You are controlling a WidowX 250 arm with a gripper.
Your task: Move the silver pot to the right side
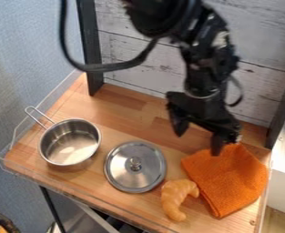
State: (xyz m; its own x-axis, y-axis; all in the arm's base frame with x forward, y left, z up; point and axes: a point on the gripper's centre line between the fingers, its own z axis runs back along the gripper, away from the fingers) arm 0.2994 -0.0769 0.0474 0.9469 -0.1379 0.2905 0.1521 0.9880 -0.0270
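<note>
The silver pot (69, 142) stands upright at the left of the wooden surface (125, 101), lid (135, 167) beside it. The gripper (198, 136) hangs near the orange cloth (230, 177), its fingers apart and holding nothing. Position it over the pot, straddle the rim squarely, close, then lift clear of the lid (its knob projects) before traversing right.

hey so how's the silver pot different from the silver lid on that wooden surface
The pot is deep and hollow, while the lid is shallow and disc-like. The pot has a looped wire handle sticking out from its rim; the lid has a small knob in its middle. The pot stands upright and uncovered, whereas the lid lies beside it, knob up. Both are round, shiny and silver.
</note>
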